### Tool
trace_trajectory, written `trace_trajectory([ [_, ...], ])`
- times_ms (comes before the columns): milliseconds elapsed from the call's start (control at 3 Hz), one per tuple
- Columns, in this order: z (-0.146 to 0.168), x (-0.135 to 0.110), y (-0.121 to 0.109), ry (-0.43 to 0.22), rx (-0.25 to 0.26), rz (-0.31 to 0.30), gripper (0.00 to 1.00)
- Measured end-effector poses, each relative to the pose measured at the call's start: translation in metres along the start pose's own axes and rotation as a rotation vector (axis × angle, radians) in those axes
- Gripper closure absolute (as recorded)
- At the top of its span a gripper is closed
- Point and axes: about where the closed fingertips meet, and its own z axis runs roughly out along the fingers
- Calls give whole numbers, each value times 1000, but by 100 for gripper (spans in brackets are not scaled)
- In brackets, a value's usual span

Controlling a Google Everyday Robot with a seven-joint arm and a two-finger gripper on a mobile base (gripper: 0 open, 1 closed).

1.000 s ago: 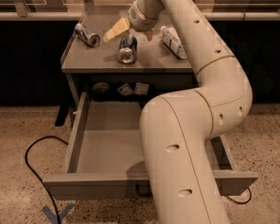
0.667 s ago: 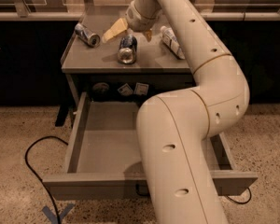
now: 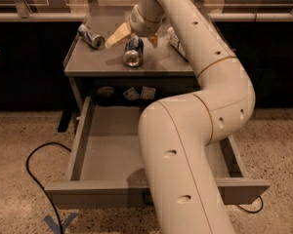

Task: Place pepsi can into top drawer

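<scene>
The grasp step is in hand: the tool (image 3: 132,43) hangs over the desk (image 3: 88,62) with its fingers spread apart, one either side of the pepsi can (image 3: 133,54), which lies on its side near the front edge. Nothing is gripped yet. The top drawer (image 3: 110,140) stands pulled open below. Next, I judge, the fingers must sink lower around the can and close before lifting it

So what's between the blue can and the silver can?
In the camera view, one pale finger of the open tool, which hovers over the pepsi can; the silver can lies further left.
</scene>
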Motion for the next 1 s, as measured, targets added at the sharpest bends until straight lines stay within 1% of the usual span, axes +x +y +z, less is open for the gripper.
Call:
trace_trajectory([
  [333,0,0,0,0,0,0,19],
  [1000,0,0,0,0,0,0,65],
])
